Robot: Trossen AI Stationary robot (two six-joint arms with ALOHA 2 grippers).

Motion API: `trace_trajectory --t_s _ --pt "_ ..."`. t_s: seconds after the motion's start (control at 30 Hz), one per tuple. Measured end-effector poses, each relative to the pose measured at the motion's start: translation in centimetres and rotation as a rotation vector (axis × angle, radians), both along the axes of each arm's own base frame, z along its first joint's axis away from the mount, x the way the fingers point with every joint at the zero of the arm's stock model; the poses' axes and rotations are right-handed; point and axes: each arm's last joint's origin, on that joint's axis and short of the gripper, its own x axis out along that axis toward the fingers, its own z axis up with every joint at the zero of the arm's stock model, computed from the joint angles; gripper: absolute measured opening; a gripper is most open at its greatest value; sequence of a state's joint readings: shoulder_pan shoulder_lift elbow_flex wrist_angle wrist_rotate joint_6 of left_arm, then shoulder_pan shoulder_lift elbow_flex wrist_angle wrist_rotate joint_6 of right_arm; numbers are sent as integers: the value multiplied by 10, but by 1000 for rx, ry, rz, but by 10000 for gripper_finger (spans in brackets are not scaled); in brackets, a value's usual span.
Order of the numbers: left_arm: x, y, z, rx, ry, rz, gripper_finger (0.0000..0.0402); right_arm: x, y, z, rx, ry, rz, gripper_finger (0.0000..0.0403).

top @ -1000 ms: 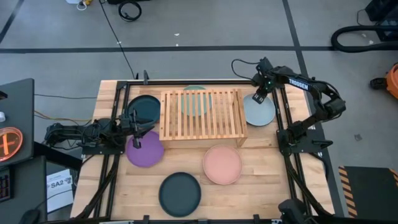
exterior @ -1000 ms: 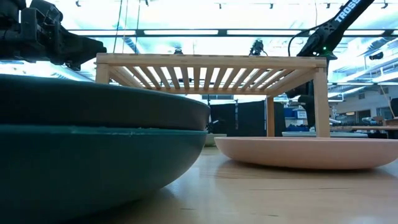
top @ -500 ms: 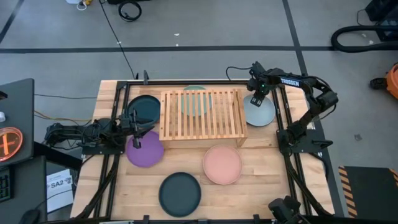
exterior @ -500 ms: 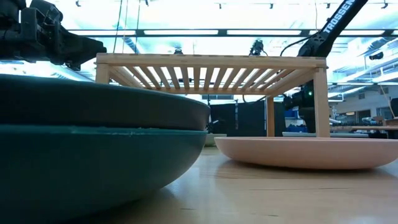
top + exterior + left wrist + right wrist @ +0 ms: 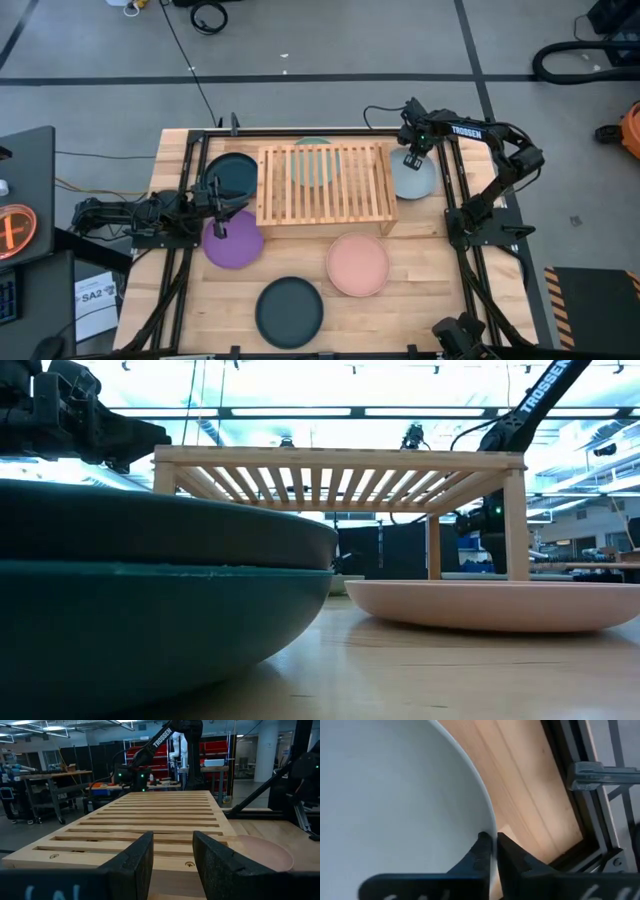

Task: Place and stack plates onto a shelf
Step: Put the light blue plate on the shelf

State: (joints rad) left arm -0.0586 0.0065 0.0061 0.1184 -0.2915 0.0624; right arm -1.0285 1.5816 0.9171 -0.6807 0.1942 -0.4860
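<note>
Beside the shelf (image 5: pixel 325 184), the right tool (image 5: pixel 489 841) pinches shut on the pale plate's (image 5: pixel 414 178) far rim; lifting level should clear the slats. Left tool (image 5: pixel 172 851) waits, parted.

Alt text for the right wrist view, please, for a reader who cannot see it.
The right gripper has its jaws shut on the rim of the pale blue-white plate, which fills most of the picture. Beyond the rim lie the wooden tabletop and a dark metal frame.
</note>
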Motion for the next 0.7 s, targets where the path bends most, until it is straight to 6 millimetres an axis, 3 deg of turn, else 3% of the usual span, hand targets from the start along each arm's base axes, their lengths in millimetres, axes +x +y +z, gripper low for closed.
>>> trace_trajectory --t_s 0.23,0.7 --pt "0 0 0 0 0 0 144 0 -1 7 19 21 -7 16" --pt "0 0 0 0 0 0 144 5 -8 62 37 92 -80 12"
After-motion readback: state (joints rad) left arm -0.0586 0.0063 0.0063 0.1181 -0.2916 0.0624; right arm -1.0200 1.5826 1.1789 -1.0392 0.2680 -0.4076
